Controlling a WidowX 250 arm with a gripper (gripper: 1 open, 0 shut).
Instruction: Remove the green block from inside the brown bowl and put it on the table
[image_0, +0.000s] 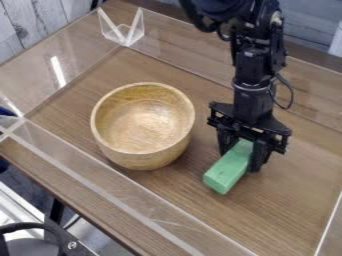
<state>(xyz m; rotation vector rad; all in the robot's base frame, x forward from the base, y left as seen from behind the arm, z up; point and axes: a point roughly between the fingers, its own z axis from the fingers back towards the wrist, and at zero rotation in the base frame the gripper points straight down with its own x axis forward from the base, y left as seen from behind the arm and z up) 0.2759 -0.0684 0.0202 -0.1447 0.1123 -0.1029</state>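
Wood-grain desk (160, 195) fills the view, edged with low clear walls, and a small clear piece (123, 28) stands near its far corner. On it sits the bowl (143, 123), round, light tan and upright, with nothing visible inside. Just beside the bowl, on the side away from the near clear wall, lies the block (229, 172), a bright green bar flat on the desk and apart from the bowl's wall. A black arm (254, 55) comes down from above, and its hand (247, 148) points straight down over the block's far end. The fingers are closed narrowly on that end, gripping the block while it rests on the desk.
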